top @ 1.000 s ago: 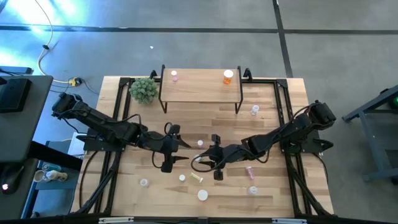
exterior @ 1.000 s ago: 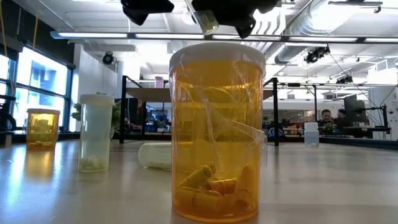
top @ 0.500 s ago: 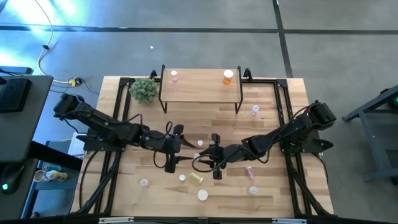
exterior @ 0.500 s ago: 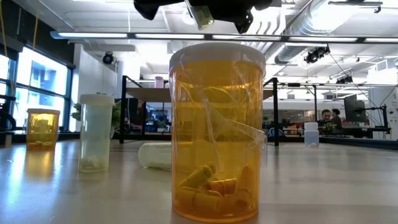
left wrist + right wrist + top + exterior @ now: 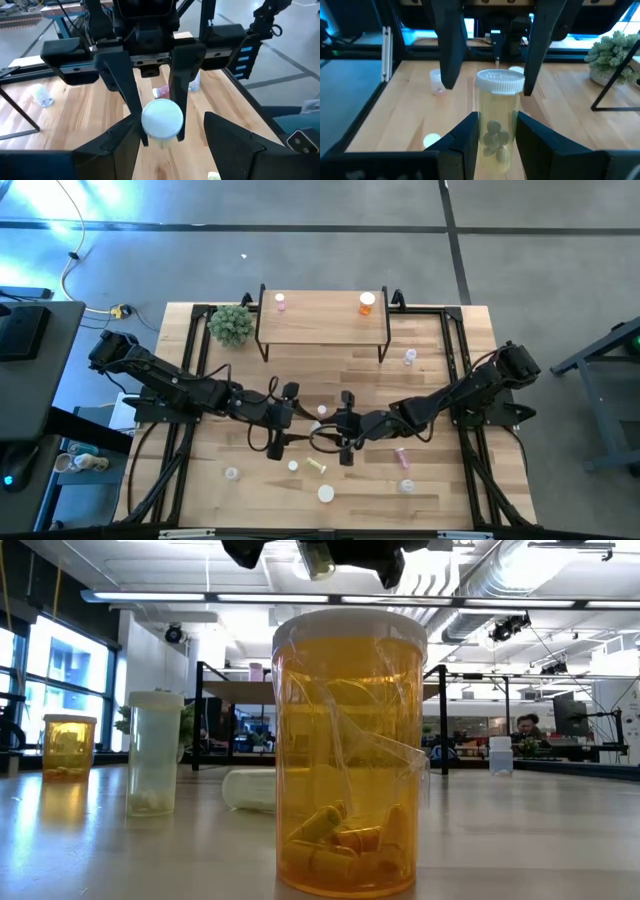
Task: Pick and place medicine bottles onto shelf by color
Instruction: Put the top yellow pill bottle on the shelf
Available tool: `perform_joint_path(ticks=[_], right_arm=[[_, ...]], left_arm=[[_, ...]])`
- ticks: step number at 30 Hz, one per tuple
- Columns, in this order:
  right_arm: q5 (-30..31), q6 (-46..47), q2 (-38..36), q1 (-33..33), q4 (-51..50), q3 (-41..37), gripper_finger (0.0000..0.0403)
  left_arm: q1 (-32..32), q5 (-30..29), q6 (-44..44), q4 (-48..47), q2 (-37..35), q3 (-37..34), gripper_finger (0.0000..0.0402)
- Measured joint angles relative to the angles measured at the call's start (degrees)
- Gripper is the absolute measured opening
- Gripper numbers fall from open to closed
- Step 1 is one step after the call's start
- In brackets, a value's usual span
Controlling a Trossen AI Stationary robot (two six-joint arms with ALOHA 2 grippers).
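Above the middle of the table my two grippers meet tip to tip. My right gripper [image 5: 496, 116] is shut on a yellow-green medicine bottle [image 5: 496, 132] with a white cap [image 5: 161, 118]. My left gripper [image 5: 298, 417] is open. Its fingers [image 5: 451, 55] stand on either side of the cap, with a clear gap on one side. In the low view the bottle [image 5: 317, 555] hangs high between both grippers. The shelf [image 5: 322, 322] stands at the far edge, with a pink bottle [image 5: 280, 302] and an orange bottle [image 5: 367, 302] on top. My right gripper pinches the bottle's body [image 5: 495, 145] between its two fingers. They come from the table's right, nearly level and slanting a little down. The bottle lies along the fingers, and its capped end sticks out past the fingertips toward my left gripper. It is lifted clear of the table.
Loose bottles are scattered on the table: pink ones [image 5: 401, 455] at the near right, a pale one [image 5: 409, 358] beside the shelf, several small ones [image 5: 293, 466] near the front. A large orange bottle [image 5: 350, 750] stands just before the low camera. A plant [image 5: 232, 325] sits left of the shelf.
My left gripper has edged toward the table's right, closer to the bottle's cap, and has tipped a little. My right gripper has risen slightly and turned slightly, and the held bottle has swung a little with it.
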Motion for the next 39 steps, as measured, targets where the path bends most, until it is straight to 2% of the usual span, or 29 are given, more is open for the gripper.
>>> perform_joint_path(ticks=[10,26,39], right_arm=[[2.0,0.0,0.0,0.0,2.8,0.0,0.0112],[1.7,0.0,0.0,0.0,2.9,0.0,0.0111],[1.8,0.0,0.0,0.0,3.0,0.0,0.0115]], left_arm=[[0.4,0.2,0.4,2.7,0.0,0.0,0.0192],[0.4,0.2,0.5,2.9,0.0,0.0,0.0113],[0.4,0.2,0.5,2.9,0.0,0.0,0.0116]])
